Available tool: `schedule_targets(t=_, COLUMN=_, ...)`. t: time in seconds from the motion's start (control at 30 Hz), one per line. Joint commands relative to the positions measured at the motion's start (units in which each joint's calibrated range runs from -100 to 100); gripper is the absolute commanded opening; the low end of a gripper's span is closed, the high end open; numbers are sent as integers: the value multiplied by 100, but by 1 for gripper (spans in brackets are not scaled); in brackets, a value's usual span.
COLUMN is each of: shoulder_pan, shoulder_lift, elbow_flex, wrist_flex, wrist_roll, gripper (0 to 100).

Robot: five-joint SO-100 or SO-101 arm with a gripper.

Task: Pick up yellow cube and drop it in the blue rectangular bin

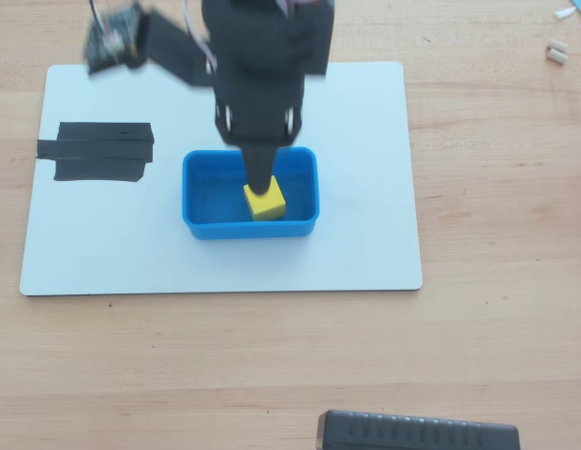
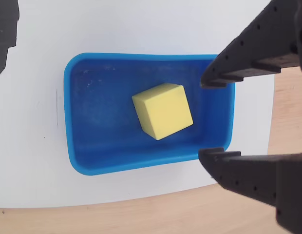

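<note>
Cube (image 2: 163, 110) lies inside the bin (image 2: 75, 146), resting on its floor near the centre, turned at an angle to the walls. Gripper (image 2: 212, 117) hangs above the bin with jaws spread wide and nothing between them; cube is released. Overhead view agrees: cube (image 1: 265, 202) within bin (image 1: 201, 225), on the white board (image 1: 365, 187). Judgement: drop appears complete. Remaining step should be a straight lift clear, jaws kept apart, avoiding the bin's rim

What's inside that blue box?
Only the yellow cube lies inside the blue rectangular bin. In the overhead view the arm covers part of its floor; the wrist view shows nothing else.
</note>
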Motion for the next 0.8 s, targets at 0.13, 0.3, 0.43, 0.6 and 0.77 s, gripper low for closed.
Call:
schedule_targets(t=0.13, shoulder_pan=171, shoulder_lift=-2292, elbow_flex=1035, wrist_flex=191, wrist_roll=-20, gripper=0)
schedule_targets(t=0.3, shoulder_pan=180, shoulder_lift=-3899, elbow_flex=3053, wrist_flex=-428, wrist_roll=10, gripper=0)
schedule_targets(t=0.43, shoulder_pan=180, shoulder_lift=-4790, elbow_flex=4372, wrist_flex=-816, wrist_roll=49, gripper=0)
schedule_targets(t=0.6, shoulder_pan=317, shoulder_lift=-5487, elbow_flex=5526, wrist_flex=-1312, wrist_roll=156, gripper=0)
schedule_targets(t=0.77, shoulder_pan=266, shoulder_lift=-6639, elbow_flex=6681, wrist_flex=-1980, wrist_roll=220, gripper=0)
